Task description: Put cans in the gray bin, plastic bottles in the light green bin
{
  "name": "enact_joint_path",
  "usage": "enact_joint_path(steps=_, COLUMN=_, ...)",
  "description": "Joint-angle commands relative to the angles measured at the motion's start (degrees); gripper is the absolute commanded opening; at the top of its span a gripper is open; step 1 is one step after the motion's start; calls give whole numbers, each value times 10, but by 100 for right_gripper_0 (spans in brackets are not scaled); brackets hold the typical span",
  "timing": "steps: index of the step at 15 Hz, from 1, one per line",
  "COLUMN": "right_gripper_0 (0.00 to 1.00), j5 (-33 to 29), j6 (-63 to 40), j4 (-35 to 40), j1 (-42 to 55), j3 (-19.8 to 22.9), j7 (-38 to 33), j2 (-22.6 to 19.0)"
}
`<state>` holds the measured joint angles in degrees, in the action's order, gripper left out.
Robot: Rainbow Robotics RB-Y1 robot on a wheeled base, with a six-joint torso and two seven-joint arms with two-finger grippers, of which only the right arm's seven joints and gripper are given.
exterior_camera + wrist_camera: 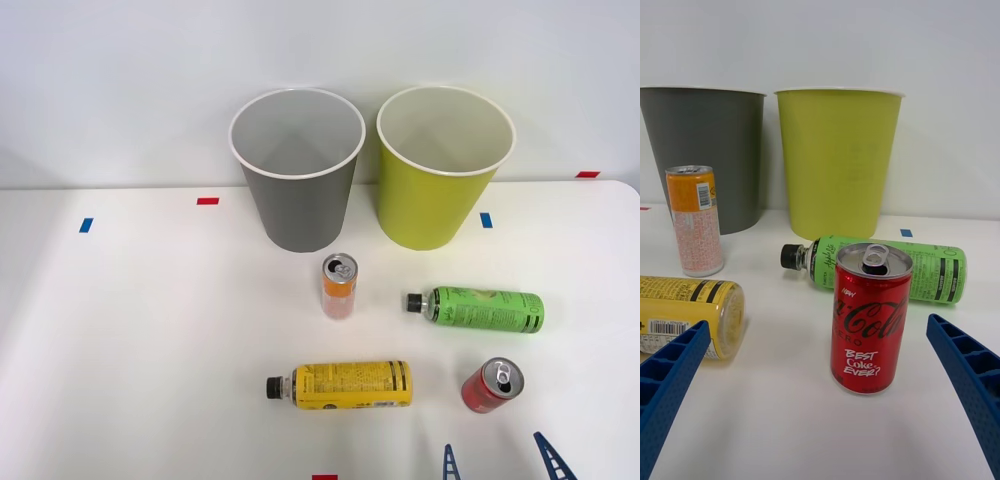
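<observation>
A red can stands upright near the table's front right. My right gripper is open just in front of it, its blue fingers wide on either side and not touching. The slim orange can stands upright at mid-table. A green-label bottle lies on its side behind the red can. The yellow-label bottle lies on its side to the red can's left. At the back stand the gray bin and, to its right, the light green bin.
The white table has small blue and red tape marks along its back and front edges. A pale wall rises right behind the bins. Open tabletop lies to the left of the bottles and cans.
</observation>
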<state>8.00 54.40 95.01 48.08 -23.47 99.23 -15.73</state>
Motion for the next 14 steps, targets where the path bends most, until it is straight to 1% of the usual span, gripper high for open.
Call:
enact_joint_path(steps=1, right_gripper_0=100, j5=0, j6=0, j4=0, j1=0, j3=0, j7=0, j2=0)
enact_joint_path(steps=14, right_gripper_0=100, j5=0, j6=0, j4=0, j1=0, j3=0, j7=0, j2=0)
